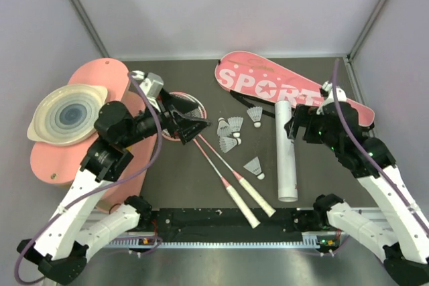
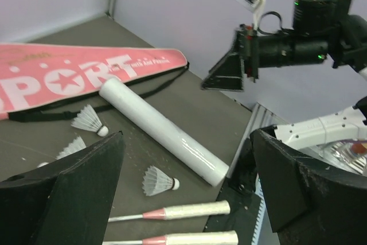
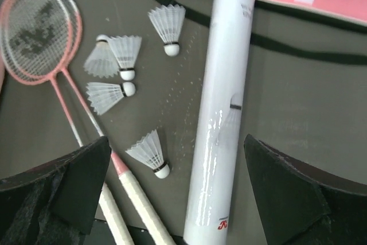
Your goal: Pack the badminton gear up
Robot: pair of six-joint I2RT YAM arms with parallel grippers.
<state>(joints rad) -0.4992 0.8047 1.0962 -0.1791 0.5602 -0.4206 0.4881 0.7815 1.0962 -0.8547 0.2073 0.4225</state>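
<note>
Dark tabletop (image 1: 174, 185) holds rackets (image 1: 231, 182), shuttlecocks (image 1: 235, 124), tube (image 1: 286, 152) and SPORT bag (image 1: 268, 82).

This is a robotics lab test cell: a dark table (image 1: 167, 185) is boxed in on the left, right and far sides by plain pale walls (image 1: 221, 5) with metal corner posts (image 1: 82, 11). Two robot arms (image 1: 84, 189) with trailing cables (image 1: 158, 140) are bolted to a rail (image 1: 221, 220) along the table's near edge.

Left arm (image 1: 110, 128) and right arm (image 1: 348, 145) hover — jaws spread wide.
</note>
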